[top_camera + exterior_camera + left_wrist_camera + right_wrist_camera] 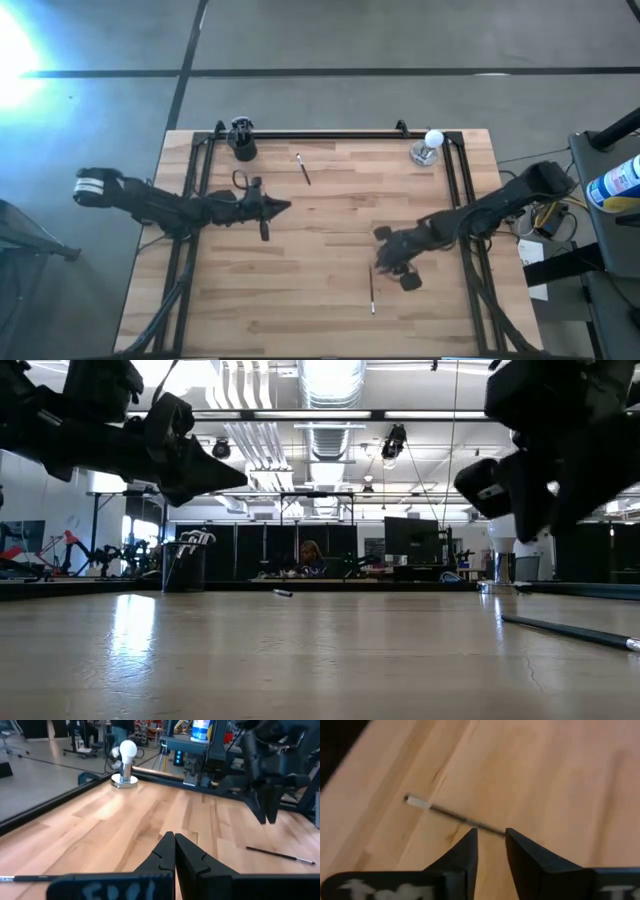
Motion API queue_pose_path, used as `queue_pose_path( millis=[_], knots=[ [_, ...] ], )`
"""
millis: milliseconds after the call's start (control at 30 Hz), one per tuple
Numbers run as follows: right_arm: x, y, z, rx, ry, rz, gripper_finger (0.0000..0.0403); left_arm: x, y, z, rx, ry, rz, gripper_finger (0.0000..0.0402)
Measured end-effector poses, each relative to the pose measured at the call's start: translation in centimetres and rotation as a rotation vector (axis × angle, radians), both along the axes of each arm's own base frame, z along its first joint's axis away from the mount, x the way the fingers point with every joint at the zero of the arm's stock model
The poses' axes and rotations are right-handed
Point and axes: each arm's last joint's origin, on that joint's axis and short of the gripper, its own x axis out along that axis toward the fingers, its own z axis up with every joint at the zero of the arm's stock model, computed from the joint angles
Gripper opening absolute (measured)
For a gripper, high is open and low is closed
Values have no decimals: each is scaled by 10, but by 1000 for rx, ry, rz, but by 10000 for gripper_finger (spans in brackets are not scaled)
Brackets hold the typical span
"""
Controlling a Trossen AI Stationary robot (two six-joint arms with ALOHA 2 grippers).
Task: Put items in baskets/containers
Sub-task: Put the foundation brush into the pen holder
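A pale, planked wooden table with streaky grain is sitting inside a thin black metal frame on a smooth grey concrete floor. Beyond it, the low view is showing a large workshop with ceiling ducts, strip lights and a person seated far back.

Two dark, angular arms are reaching in over the boards. The left gripper is hovering above the table's middle-left with its wedge-shaped fingers pressed together on nothing. The right gripper is hanging low over the near-right area, its blocky fingers standing slightly apart, straddling a thin dark stick with a pale tip that is lying flat on the wood, not gripped.

A small black cylindrical cup is standing at the far-left edge, holding several pale-tipped sticks. A white bulb on a round metal base is standing far right. Another slim stick is lying near the cup.
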Motion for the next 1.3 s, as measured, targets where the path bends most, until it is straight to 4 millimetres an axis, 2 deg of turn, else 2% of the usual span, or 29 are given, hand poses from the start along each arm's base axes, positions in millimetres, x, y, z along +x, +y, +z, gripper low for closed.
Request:
queue_pose_path(
  millis=[333, 667, 933, 1167, 1300],
  knots=[
    [39, 32, -20, -195, 204, 288, 131, 10, 0, -9, -24, 58, 1, 2],
    [64, 54, -28, -303, 235, 469, 122, 15, 0, -19, -43, 108, 4, 3],
    [69, 58, -39, -328, 309, 501, 87, 15, 0, -18, -43, 97, 3, 3],
    [66, 51, -40, -305, 349, 422, 32, 15, 1, -18, -39, 96, 29, 3],
    [62, 44, -40, -294, 370, 373, 13, 15, 2, -18, -51, 90, 65, 3]
  ],
)
